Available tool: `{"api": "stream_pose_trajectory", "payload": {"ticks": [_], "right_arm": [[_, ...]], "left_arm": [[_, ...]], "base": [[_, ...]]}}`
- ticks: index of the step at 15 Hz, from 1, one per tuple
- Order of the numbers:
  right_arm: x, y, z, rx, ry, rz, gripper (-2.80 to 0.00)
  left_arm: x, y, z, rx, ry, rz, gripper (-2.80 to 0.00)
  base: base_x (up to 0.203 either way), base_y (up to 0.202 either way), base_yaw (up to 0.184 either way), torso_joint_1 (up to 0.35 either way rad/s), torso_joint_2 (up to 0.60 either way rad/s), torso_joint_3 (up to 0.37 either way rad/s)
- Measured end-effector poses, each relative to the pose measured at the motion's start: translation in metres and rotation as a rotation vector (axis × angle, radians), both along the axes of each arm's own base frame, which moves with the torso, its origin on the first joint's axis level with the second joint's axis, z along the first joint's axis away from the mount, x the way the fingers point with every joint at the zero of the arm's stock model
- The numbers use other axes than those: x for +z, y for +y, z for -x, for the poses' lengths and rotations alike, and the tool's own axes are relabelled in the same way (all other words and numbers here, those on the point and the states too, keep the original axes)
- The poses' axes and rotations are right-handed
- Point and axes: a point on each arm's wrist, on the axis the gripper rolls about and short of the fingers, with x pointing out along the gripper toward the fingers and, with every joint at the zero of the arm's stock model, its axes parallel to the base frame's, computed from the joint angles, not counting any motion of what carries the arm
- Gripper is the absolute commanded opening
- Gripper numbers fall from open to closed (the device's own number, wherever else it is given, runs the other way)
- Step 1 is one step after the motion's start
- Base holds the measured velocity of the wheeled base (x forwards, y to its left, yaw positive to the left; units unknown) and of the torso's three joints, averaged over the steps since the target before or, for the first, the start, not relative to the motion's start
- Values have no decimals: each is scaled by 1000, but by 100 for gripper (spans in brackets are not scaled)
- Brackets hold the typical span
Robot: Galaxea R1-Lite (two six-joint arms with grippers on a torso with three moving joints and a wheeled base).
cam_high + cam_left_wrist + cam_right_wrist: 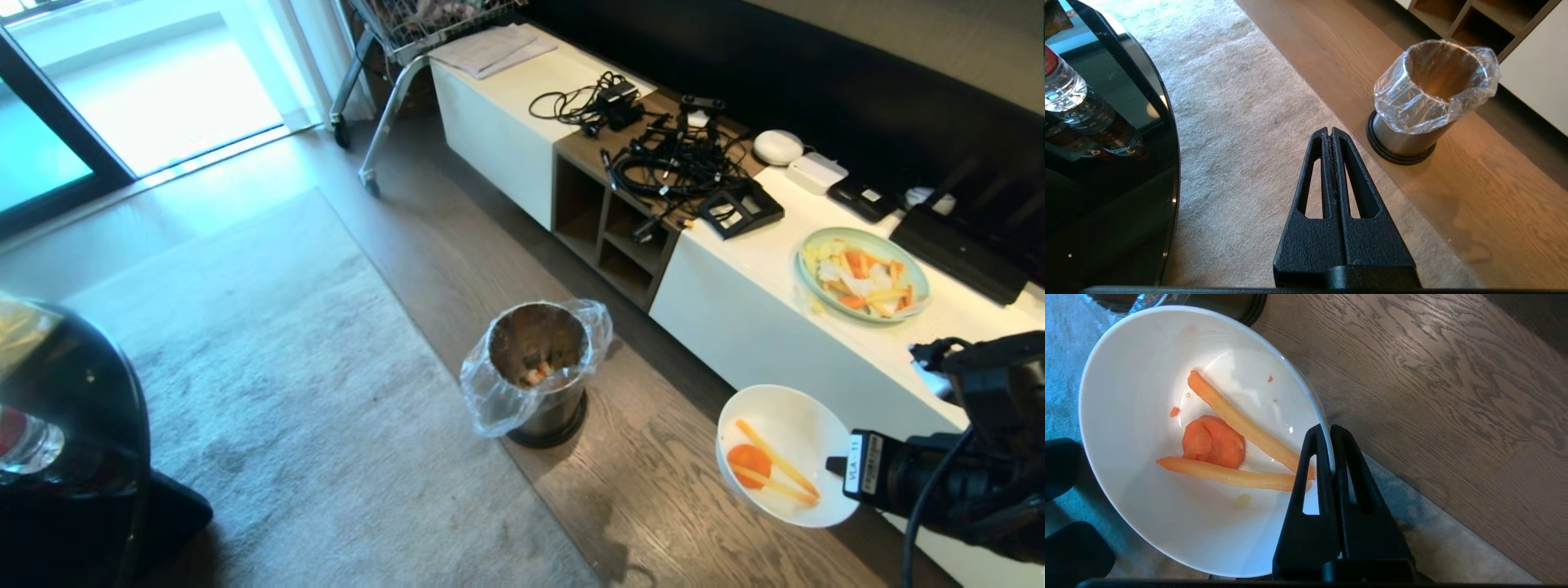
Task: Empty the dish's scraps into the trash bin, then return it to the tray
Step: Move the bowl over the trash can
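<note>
White and glossy, the dish [784, 454] hangs above the wooden floor [653, 490] at the near right, its rim pinched between the fingers of my right gripper [1329, 430], which is clenched on it. Its scraps [1229, 445], an orange carrot slice and two pale-yellow sticks, lie in the bottom. To its left, well apart, the trash bin [543, 367] stands on the floor with its clear liner bag [490, 392] folded over the rim and some bits already inside. My left gripper [1331, 134] hangs over the grey rug [1241, 122], fingers pressed together on nothing. A pale-green plate [863, 274] of food sits on the white cabinet [735, 302] at the far right
</note>
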Motion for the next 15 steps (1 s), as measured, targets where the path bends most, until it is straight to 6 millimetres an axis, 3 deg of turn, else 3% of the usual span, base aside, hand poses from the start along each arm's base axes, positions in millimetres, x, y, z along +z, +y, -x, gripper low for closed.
{"api": "stream_pose_trajectory", "payload": {"ticks": [15], "right_arm": [[11, -1, -23, 39, -147, 56, -280]], "left_arm": [[0, 0, 0, 0, 0, 0, -280]], "base": [[0, 0, 0, 1, 2, -196]]}}
